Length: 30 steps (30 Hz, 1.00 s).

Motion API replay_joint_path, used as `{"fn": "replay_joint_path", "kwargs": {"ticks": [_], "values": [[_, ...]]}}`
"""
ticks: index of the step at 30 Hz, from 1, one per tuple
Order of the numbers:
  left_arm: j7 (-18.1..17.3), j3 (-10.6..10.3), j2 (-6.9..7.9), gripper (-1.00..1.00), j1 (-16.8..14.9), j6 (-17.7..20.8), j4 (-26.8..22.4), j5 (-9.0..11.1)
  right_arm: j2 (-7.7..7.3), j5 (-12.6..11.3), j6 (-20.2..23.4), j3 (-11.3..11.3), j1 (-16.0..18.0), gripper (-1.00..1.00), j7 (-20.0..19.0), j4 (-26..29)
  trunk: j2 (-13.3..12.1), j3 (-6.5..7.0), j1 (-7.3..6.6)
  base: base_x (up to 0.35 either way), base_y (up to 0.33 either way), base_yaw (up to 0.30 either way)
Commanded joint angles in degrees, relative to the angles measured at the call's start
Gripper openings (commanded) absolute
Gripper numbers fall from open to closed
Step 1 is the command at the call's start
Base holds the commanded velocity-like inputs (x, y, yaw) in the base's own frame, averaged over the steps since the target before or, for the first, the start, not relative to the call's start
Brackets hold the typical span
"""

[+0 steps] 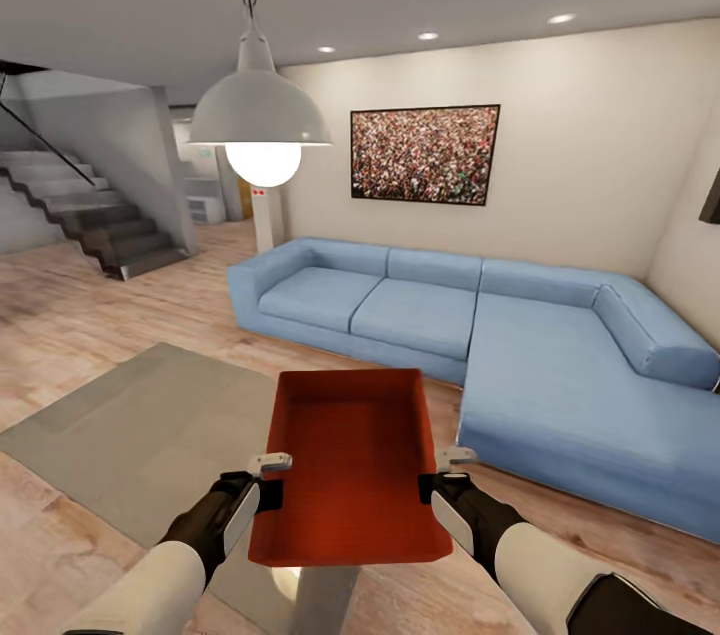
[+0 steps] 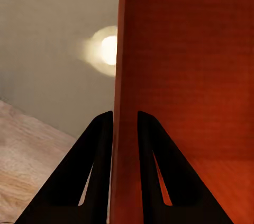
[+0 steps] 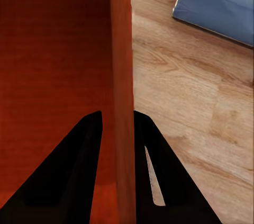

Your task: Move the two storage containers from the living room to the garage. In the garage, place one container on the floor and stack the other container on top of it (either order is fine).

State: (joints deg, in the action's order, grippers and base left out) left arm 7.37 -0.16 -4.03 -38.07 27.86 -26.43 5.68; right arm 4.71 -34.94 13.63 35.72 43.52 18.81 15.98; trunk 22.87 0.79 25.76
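One orange-red storage container (image 1: 350,460) hangs in front of me above the living room's wood plank flooring, open side up and empty. My left gripper (image 1: 268,480) is shut on its left wall (image 2: 125,75), one dark finger (image 2: 98,155) on each side of the wall. On the opposite side my right gripper (image 1: 440,475) is shut on the right wall (image 3: 121,75) in the same way, with its fingers (image 3: 87,160) straddling the rim. The garage is out of view.
A blue L-shaped sofa (image 1: 520,335) stands ahead and to the right. A grey rug (image 1: 150,425) lies on the planks at the left. A white pendant lamp (image 1: 258,120) hangs ahead, stairs (image 1: 90,215) rise at the far left, and a framed picture (image 1: 425,153) is on the wall.
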Motion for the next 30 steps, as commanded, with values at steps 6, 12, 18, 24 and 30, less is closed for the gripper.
{"fn": "replay_joint_path", "kwargs": {"ticks": [6,12,18,24,30], "values": [[2.5,-0.3,0.21,-1.00,0.0,0.4,1.0,-1.0,-0.05,0.2,0.2,0.1,0.1,-1.00,0.3,0.4,0.1,0.13,0.03,0.000,0.000,0.300],[2.5,-0.3,0.22,-1.00,0.0,0.4,1.0,-1.0,-0.06,0.1,0.2,0.1,0.1,-1.00,0.3,0.4,0.1,0.29,0.03,0.000,0.000,0.300],[2.5,-0.3,0.19,-1.00,0.0,0.4,1.0,-1.0,-0.07,0.2,0.2,0.1,0.1,-1.00,0.3,0.4,0.1,0.44,0.03,0.000,0.000,0.300],[2.5,-0.3,0.17,-1.00,0.0,0.4,1.0,-1.0,-0.06,0.1,0.2,0.1,0.1,-1.00,0.3,0.4,0.1,0.59,0.03,0.000,0.000,0.300],[2.5,-0.3,0.17,-1.00,0.0,0.4,1.0,-1.0,-0.09,0.2,0.2,0.1,0.1,-1.00,0.3,0.4,0.1,0.74,0.03,0.000,0.000,0.300]]}}
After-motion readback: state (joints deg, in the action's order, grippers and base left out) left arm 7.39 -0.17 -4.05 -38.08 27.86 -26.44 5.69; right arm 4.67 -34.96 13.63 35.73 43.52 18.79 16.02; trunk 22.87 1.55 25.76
